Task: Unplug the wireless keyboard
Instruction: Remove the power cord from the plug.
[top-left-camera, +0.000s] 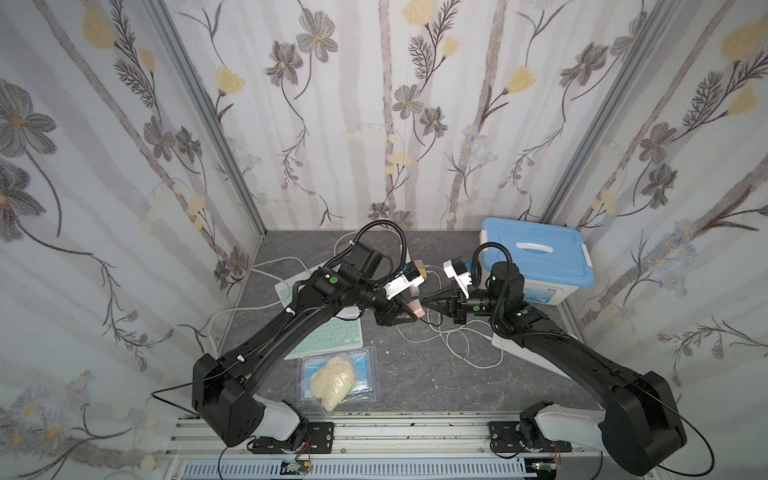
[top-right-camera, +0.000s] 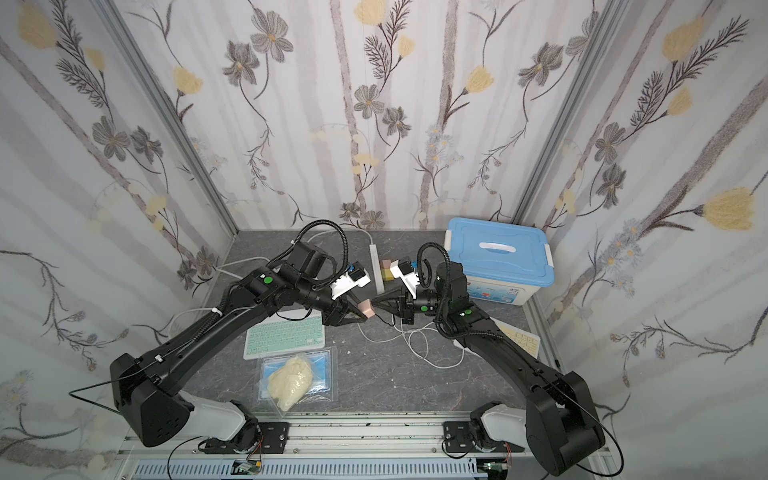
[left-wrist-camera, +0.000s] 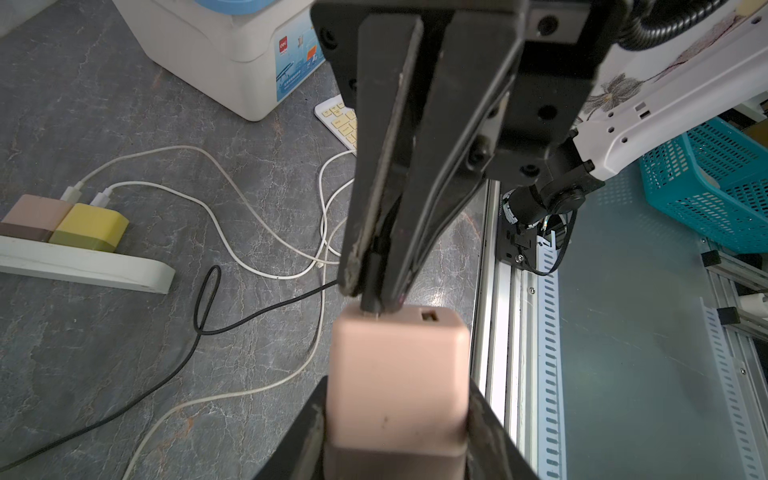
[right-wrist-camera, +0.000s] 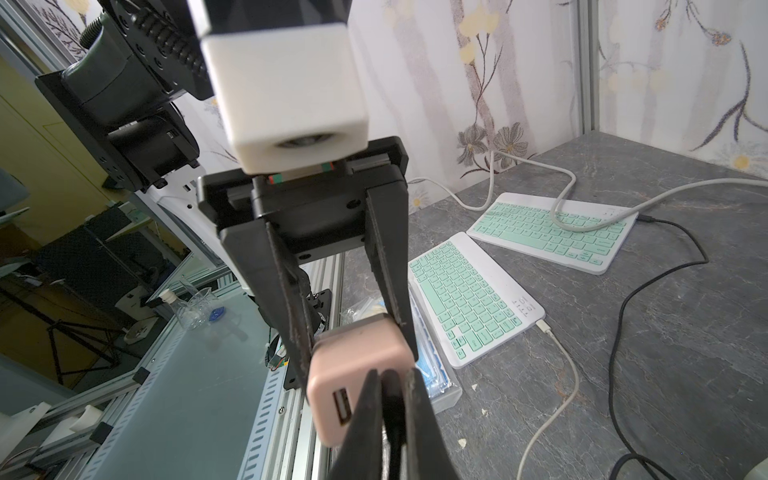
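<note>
- Wireless keyboard (right-wrist-camera: 519, 232), white with mint keys, lies flat on the left side of the grey table (top-left-camera: 415, 374), on the far side of a second mint keyboard (top-right-camera: 284, 334); from above, the left arm covers most of it.
- A black cable (left-wrist-camera: 266, 311) meets that far keyboard at one end, trails across the table and rises to a black plug (left-wrist-camera: 371, 301) in the middle of the scene.
- The left gripper (left-wrist-camera: 397, 415) has its jaws partly apart, clamped on the two sides of a pink adapter (left-wrist-camera: 397, 374), which it holds up off the table.
- The right gripper (left-wrist-camera: 370, 291) faces it tip to tip, its jaws nearly together and pinching the black plug.
- The plug's end touches the adapter's face, beside an empty port; I cannot tell whether it is seated.
- A white power strip (left-wrist-camera: 83, 266) lies at the far middle with one pink and one yellow adapter in it, each with a white cable looping over the table.
- A box with a blue lid (top-left-camera: 536, 253) stands at the far right.
- A clear bag of something cream-coloured (top-left-camera: 332, 378) rests on a blue packet at the near edge, just beside the second keyboard.
- A keyboard with yellow keys (top-right-camera: 523, 340) pokes out from under the right arm.
</note>
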